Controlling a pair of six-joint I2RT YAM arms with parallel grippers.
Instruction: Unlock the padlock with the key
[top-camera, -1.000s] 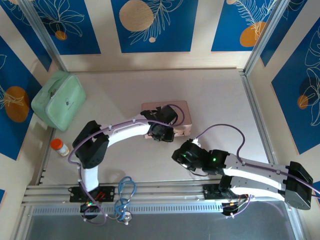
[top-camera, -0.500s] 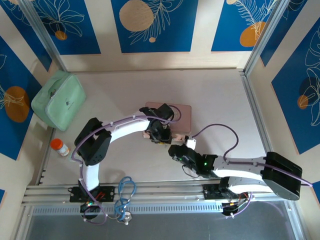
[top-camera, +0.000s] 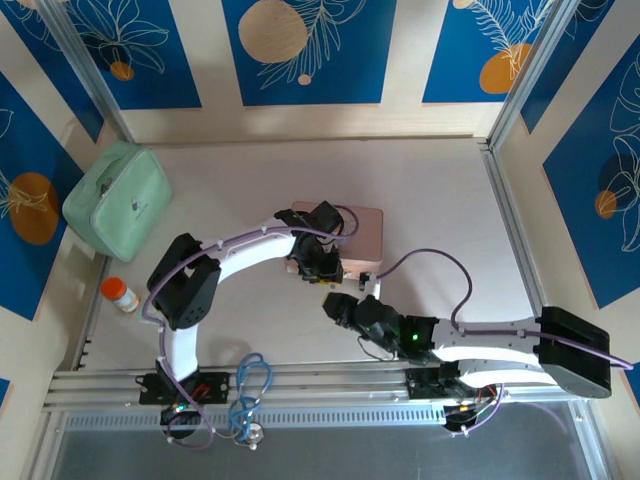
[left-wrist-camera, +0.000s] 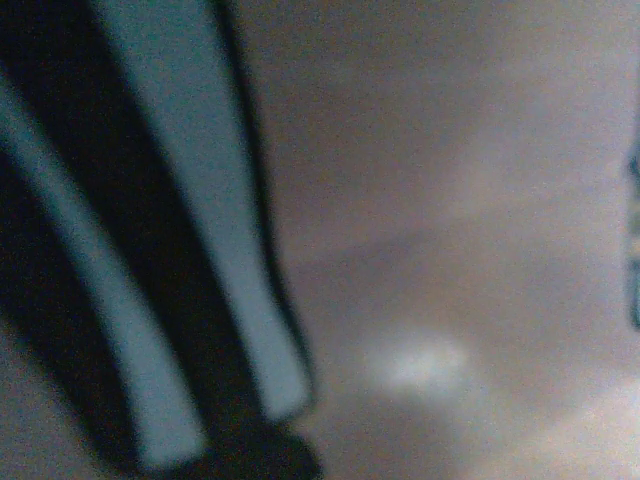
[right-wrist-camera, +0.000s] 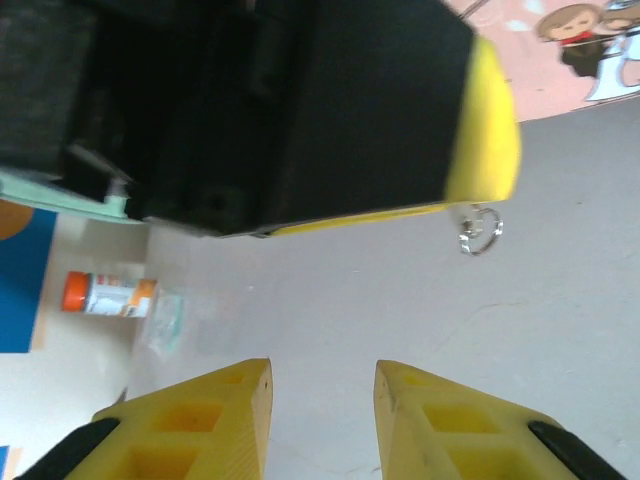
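Observation:
My left gripper (top-camera: 322, 268) is held just above the table at the near edge of the pink picture tin (top-camera: 362, 234). In the right wrist view it is a black body with a yellow finger (right-wrist-camera: 486, 120), and a small metal key ring (right-wrist-camera: 480, 230) dangles just under that fingertip. The padlock and the key are hidden. The left wrist view is too blurred to read. My right gripper (top-camera: 334, 303) sits just in front of the left one, its yellow jaws (right-wrist-camera: 320, 378) open over bare table with nothing between them.
A mint green pouch (top-camera: 118, 200) lies at the far left. An orange-capped bottle (top-camera: 120, 293) lies near the left rail and shows as the same bottle (right-wrist-camera: 105, 295) in the right wrist view, with a scrap of clear plastic (right-wrist-camera: 165, 320) beside it.
My right gripper has swung left and forward, from the near middle to just below the left gripper. The left gripper has shifted slightly along the tin's near edge.

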